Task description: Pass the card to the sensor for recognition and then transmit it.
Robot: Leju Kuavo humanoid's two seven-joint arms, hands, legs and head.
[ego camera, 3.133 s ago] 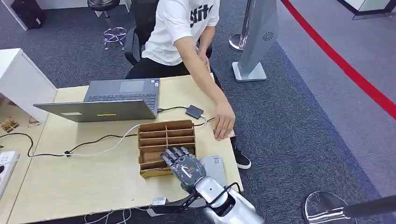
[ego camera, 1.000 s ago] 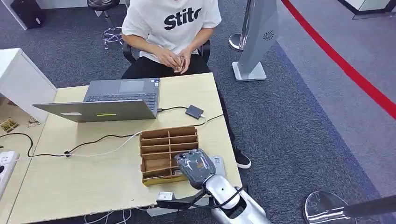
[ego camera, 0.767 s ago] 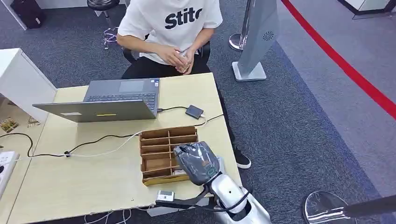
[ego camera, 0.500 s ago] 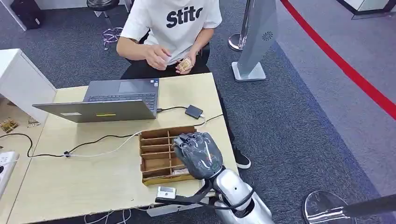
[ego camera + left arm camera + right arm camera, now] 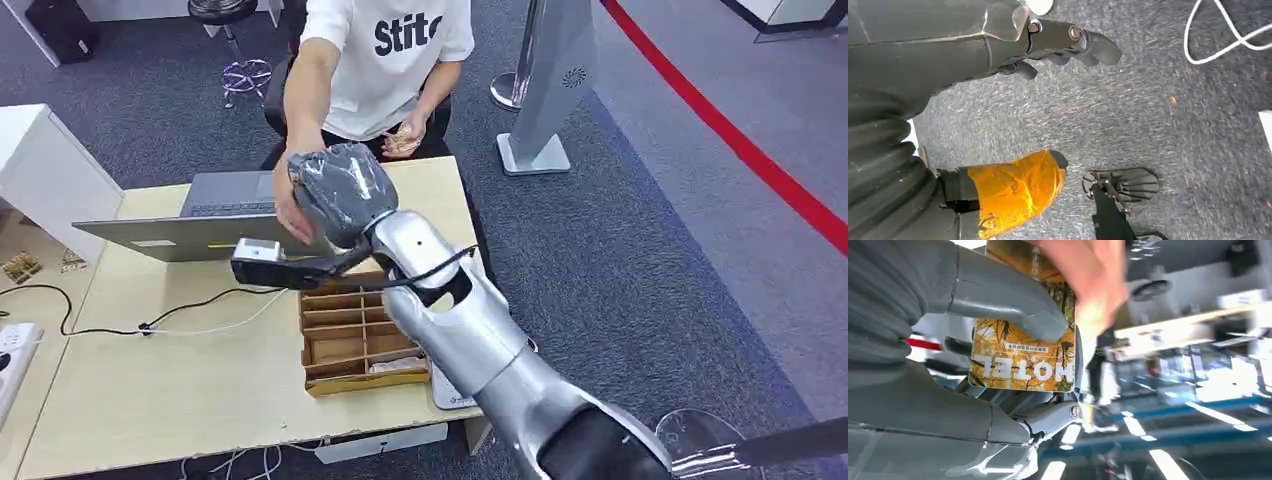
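My right hand (image 5: 340,195) is raised over the far side of the table, close to the laptop. In the right wrist view this hand (image 5: 933,405) pinches an orange card (image 5: 1023,357) printed HOTEL under its thumb (image 5: 1013,305). A person's hand (image 5: 1088,275) touches the card's far edge; the head view shows that hand (image 5: 290,215) reaching in beside mine. My left hand (image 5: 973,55) hangs above the carpet, fingers apart, holding nothing.
A wooden divided box (image 5: 345,325) stands on the pale table (image 5: 180,390), with a card (image 5: 395,365) in its front slot. A grey laptop (image 5: 170,238) and cables lie at the back. The seated person holds more cards (image 5: 400,140) in the other hand.
My right hand rose from the wooden box and swung up toward the person. The person's arm reached across the laptop to meet it.
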